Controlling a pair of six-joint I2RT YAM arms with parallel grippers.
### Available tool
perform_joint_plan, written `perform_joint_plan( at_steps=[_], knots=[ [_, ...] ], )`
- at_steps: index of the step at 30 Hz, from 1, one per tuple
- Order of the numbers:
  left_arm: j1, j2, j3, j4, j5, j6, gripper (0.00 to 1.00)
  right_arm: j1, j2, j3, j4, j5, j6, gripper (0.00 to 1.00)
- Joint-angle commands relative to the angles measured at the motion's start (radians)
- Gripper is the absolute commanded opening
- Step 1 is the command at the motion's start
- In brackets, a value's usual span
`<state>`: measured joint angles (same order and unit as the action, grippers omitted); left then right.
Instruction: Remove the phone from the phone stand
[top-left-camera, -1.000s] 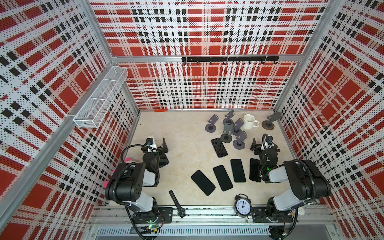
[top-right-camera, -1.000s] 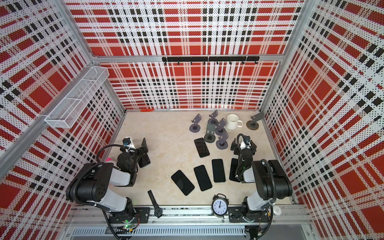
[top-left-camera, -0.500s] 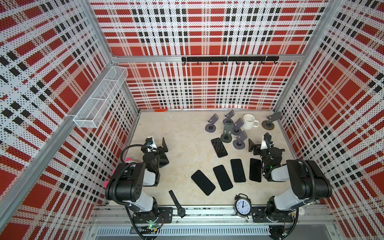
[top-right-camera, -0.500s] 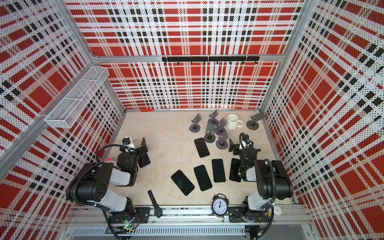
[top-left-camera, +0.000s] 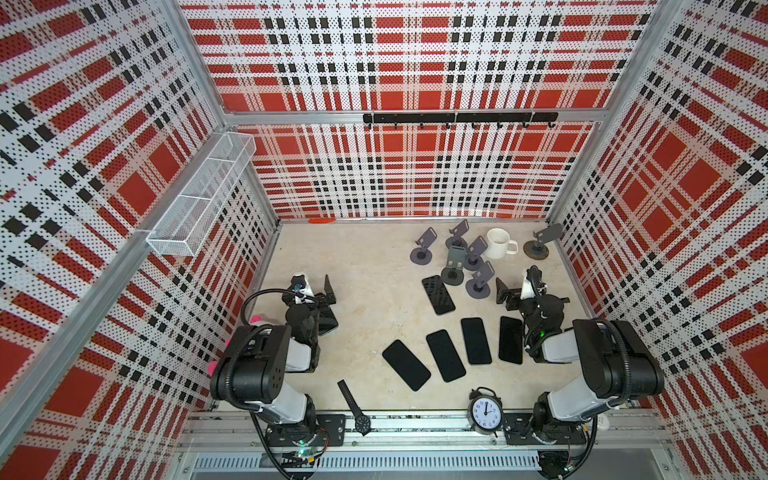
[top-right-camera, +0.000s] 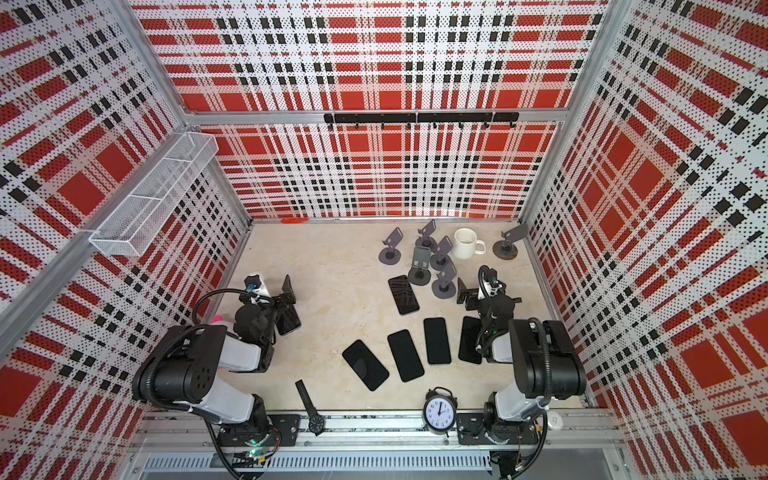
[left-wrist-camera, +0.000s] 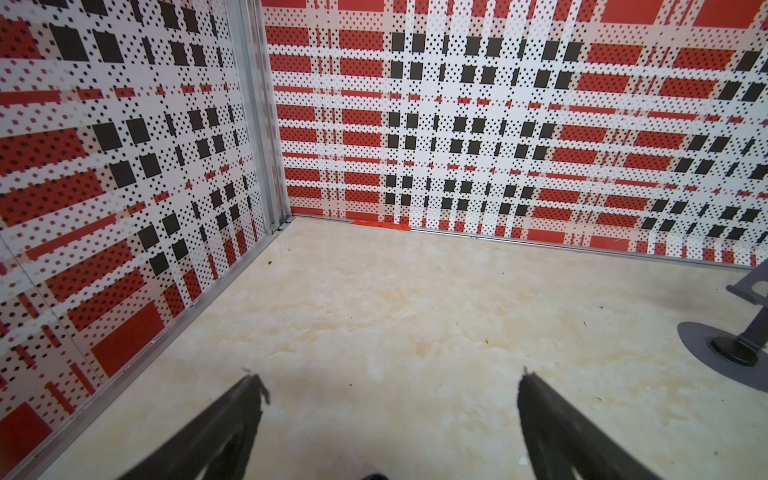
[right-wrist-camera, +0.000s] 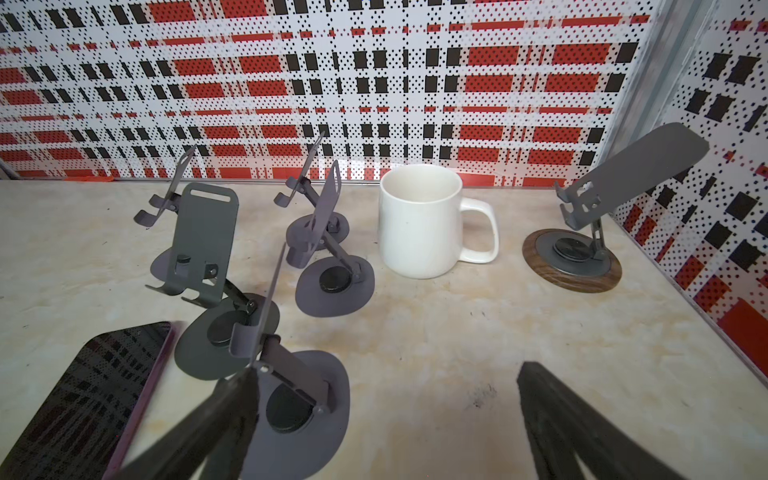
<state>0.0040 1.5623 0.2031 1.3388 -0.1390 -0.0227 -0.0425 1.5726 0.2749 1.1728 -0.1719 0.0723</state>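
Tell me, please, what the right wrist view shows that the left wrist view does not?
Only the right wrist view shows a white mug, a wood-rimmed phone stand, a cluster of empty grey phone stands and a dark phone lying flat. Only the left wrist view shows the corner post and the left side wall. Both share the plaid back wall, the beige tabletop and an open gripper holding nothing: the right gripper and the left gripper respectively. The left wrist view also catches one grey stand at its edge.
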Motion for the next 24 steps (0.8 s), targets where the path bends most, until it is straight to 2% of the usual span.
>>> perform_joint_plan(
  at_steps=[1, 24],
  knots=[
    [-0.001, 0.002, 0.013, 0.028, -0.01, -0.002, 0.98, -0.006, 0.005, -0.005, 0.03, 0.0, -0.012, 1.0],
    [-0.001, 0.004, 0.022, 0.012, -0.01, -0.001, 0.98, 0.005, 0.004, 0.002, 0.015, 0.023, -0.016, 1.0]
  ],
)
